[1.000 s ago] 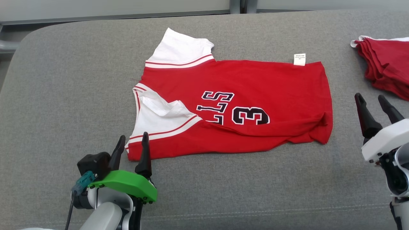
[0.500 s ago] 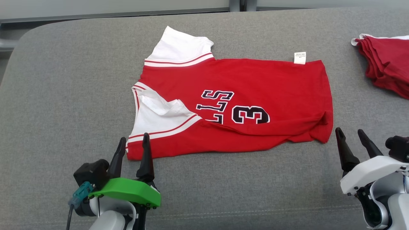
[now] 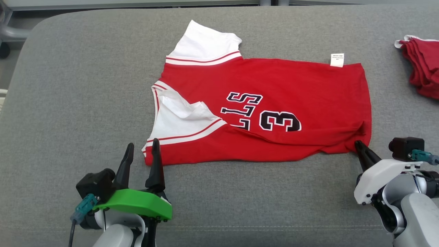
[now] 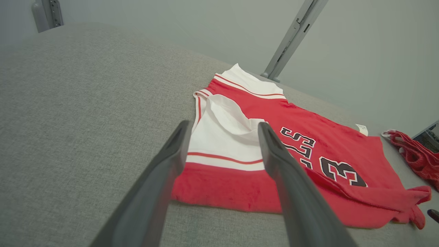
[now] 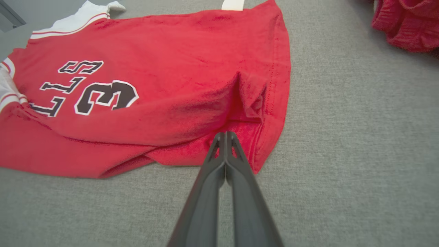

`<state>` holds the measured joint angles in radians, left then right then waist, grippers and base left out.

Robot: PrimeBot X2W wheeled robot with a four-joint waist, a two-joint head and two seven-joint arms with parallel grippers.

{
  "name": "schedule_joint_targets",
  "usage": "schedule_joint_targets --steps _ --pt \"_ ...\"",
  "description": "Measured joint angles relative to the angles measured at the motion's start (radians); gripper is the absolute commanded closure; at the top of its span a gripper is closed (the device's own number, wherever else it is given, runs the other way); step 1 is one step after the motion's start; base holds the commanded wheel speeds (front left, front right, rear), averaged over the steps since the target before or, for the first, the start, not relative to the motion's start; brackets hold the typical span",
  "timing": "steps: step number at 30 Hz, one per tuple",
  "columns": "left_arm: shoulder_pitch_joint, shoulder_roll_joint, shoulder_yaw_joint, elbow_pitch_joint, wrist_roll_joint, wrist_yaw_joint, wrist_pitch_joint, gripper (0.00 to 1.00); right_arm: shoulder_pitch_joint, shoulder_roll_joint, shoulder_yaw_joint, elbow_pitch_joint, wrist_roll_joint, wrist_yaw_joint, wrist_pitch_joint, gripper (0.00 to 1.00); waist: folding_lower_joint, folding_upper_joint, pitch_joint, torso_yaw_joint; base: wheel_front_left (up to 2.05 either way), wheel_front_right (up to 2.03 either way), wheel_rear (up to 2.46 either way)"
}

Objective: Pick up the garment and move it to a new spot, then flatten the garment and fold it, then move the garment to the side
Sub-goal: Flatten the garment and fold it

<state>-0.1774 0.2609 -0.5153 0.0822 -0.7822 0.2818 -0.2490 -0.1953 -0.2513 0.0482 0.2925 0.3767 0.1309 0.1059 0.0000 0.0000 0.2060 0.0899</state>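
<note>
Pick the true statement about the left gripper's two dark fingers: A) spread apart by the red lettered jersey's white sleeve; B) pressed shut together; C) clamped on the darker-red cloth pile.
A: the left gripper stands wide open, framing the white sleeve of the red jersey.

Bare grey table (image 3: 85, 85) lies wide left of the garment (image 3: 291, 89); on the right, a red cloth pile (image 3: 423, 68) narrows the passage.

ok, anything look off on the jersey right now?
Yes. The garment isn't flat: its near edge is folded over, hiding part of the lettering, the near white sleeve is rumpled, and the near-right corner is bunched, where the shut right gripper touches it.
</note>
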Motion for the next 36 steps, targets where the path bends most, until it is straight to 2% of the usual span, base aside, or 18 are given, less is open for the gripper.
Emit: schedule_joint_targets --steps 8,19,36 --pt "-0.006 -0.004 -0.005 0.002 0.002 -0.001 0.000 0.00 -0.098 -0.037 0.052 0.159 0.025 0.000 -0.002 1.00 0.0000 0.0000 0.021 0.054 0.00 0.00 0.00" --pt "-0.008 -0.009 -0.007 0.014 0.002 -0.008 0.000 0.00 -0.239 -0.088 0.066 0.296 0.063 0.000 -0.020 1.00 0.0000 0.0000 0.035 0.100 0.00 0.00 0.00" --pt "-0.020 -0.002 -0.015 0.015 0.003 -0.004 0.005 0.00 -0.470 -0.114 0.085 0.468 0.110 0.000 -0.121 1.00 0.0001 0.0000 0.045 0.084 0.00 0.00 0.00"
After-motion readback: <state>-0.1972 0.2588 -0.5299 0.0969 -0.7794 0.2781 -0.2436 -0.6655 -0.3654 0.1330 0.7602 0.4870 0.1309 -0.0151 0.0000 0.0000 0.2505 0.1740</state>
